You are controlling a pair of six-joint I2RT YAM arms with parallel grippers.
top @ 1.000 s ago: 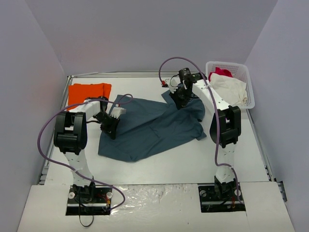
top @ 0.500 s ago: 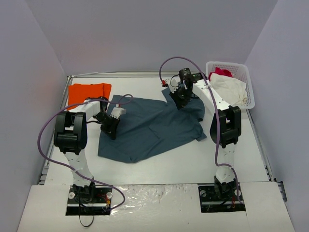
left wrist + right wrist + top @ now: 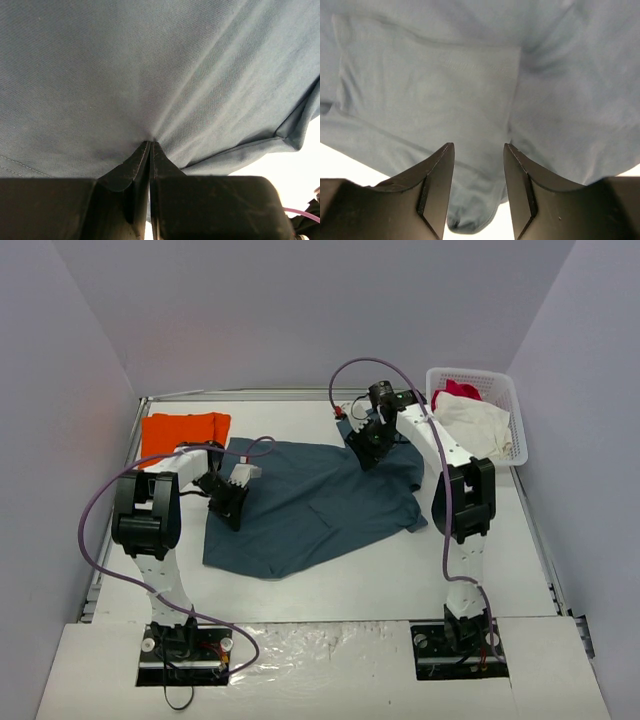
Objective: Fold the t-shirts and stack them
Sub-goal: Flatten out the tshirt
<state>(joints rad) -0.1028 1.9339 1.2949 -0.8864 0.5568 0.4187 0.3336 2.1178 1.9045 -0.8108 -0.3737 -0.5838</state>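
My right pincer (image 3: 479, 150) has just let go: its jaws now stand apart over the slate-blue t-shirt (image 3: 310, 505) at its one o'clock edge, seemingly with nothing between them. My left pincer (image 3: 151, 145) stays clamped on the cloth at nine o'clock. So the shirt lies spread, not yet folded; the orange t-shirt (image 3: 180, 430) sits folded at ten o'clock.

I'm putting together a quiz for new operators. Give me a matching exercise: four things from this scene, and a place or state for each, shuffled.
Things:
1. slate-blue t-shirt
2. orange t-shirt
3. basket
4. left gripper

Places or states:
A. far left corner
B. shut, pinching fabric
C. spread out in the middle
D. far right corner

Pairs: 1-C, 2-A, 3-D, 4-B
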